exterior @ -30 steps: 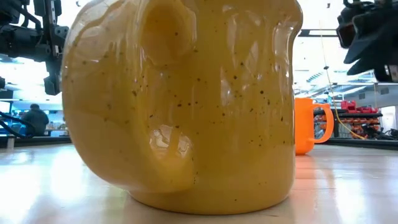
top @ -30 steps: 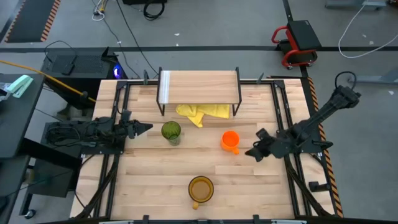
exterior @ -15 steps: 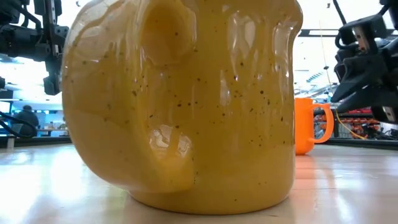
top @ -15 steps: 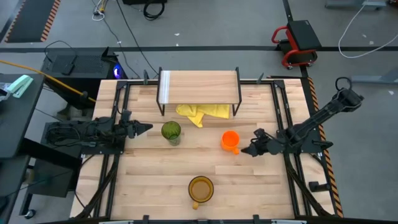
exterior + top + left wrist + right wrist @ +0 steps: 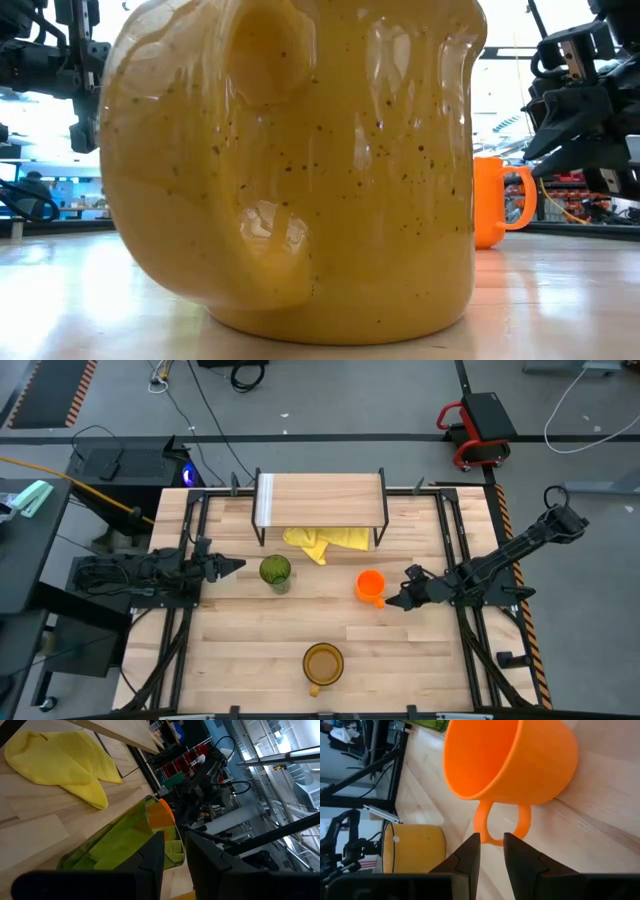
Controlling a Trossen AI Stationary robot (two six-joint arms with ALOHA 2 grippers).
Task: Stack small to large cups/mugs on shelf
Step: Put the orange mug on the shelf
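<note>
The small orange mug (image 5: 370, 585) stands upright on the table right of centre, its handle (image 5: 492, 827) pointing to the near-right. My right gripper (image 5: 393, 602) is partly open, low and slanting down, with its tips right at that handle. The green tumbler (image 5: 276, 572) stands upright left of centre. My left gripper (image 5: 238, 567) waits partly open just to the tumbler's left. The amber-yellow mug (image 5: 323, 663) stands near the table's near edge and fills the low view (image 5: 300, 170). The shelf (image 5: 320, 500) stands at the far edge with its top board bare. My right gripper comes slanting down from the table's right at the outer curve of the orange mug's handle (image 5: 490, 841). That curve shows just past the two fingertips (image 5: 475, 840). Whether they touch it, I cannot tell. The mug stands flat on the table.
A yellow cloth (image 5: 325, 542) lies crumpled on the table under the shelf's near edge. Black rails (image 5: 455, 550) run along both sides of the tabletop. Bare boards lie between the three cups.
My right gripper has moved toward the table's left and slightly lower, closing in on the orange mug's handle. The mug and the other cups have stayed where they were.
</note>
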